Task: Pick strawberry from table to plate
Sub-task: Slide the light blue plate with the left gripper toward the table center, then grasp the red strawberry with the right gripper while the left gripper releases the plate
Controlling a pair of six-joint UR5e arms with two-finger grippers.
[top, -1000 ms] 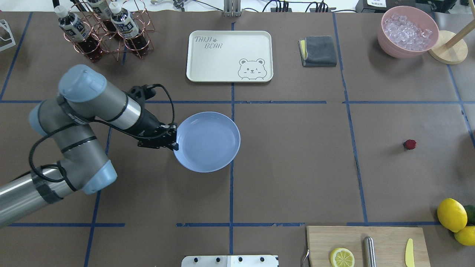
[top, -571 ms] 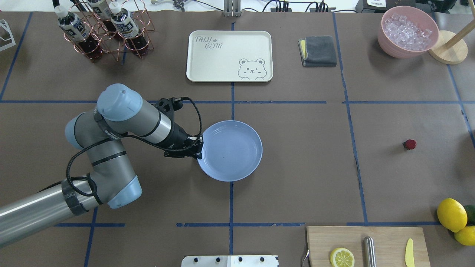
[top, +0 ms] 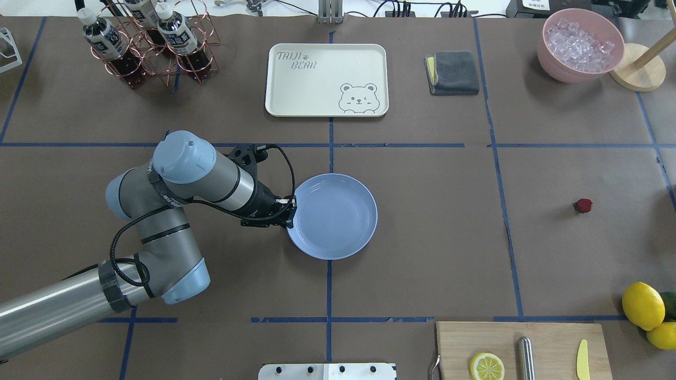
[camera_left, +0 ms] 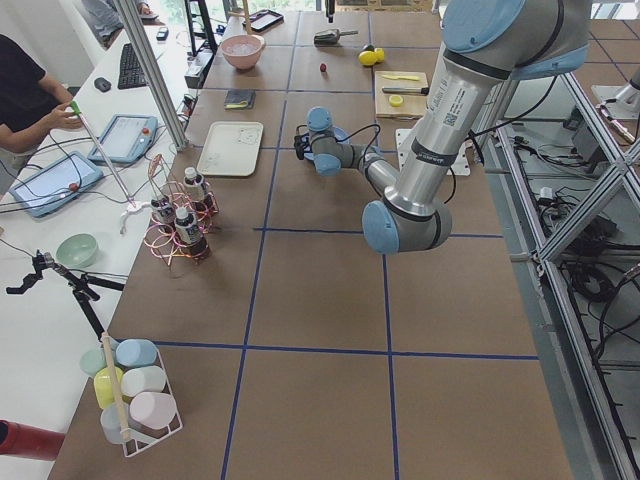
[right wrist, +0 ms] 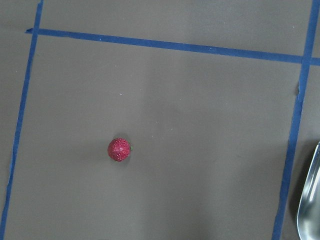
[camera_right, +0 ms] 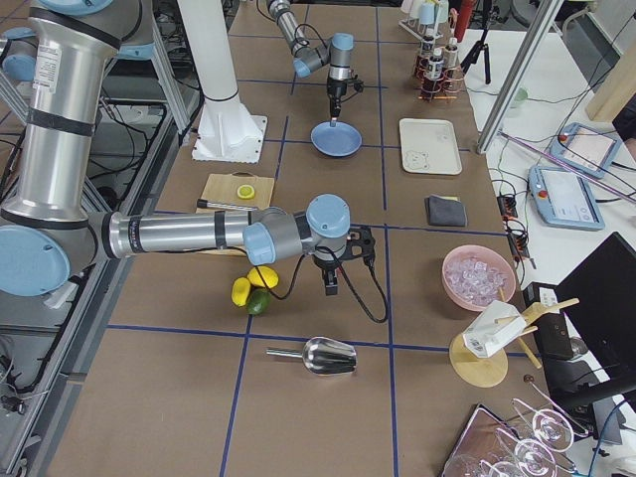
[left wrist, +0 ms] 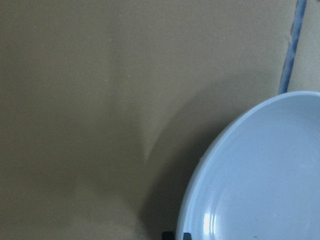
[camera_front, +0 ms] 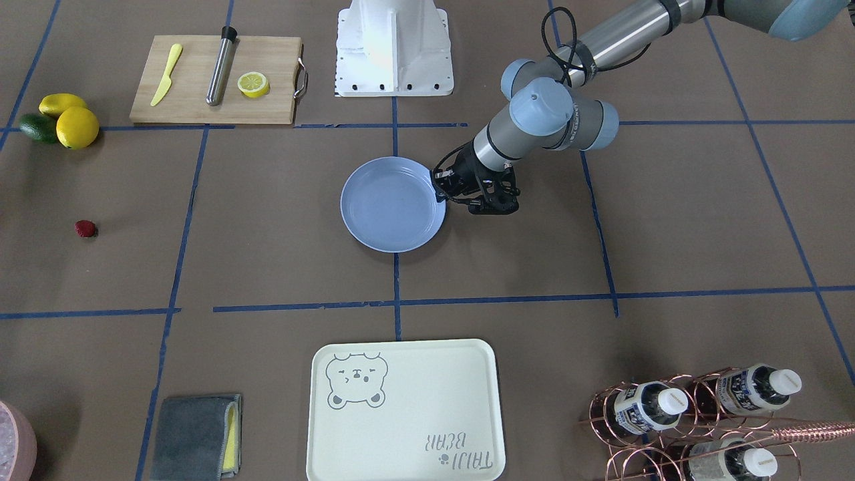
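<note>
You have one strawberry [top: 583, 205], lying on the table [top: 422, 253] well apart from the single plate [top: 343, 221], toward the robot's right. The left gripper [top: 289, 211] is clamped on that plate's rim. You cannot tell how wide the right gripper [camera_right: 331, 286] stands. Two lemons [top: 642, 305] and three bottles [camera_front: 651, 404] are also out. The surface is brown paper with a blue tape grid.

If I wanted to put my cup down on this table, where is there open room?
A wide bare patch lies between the plate and the strawberry, bordered by the grey cloth beyond and the cutting board nearer. Crowded: the far edge, with bottle rack, tray and ice bowl.
</note>
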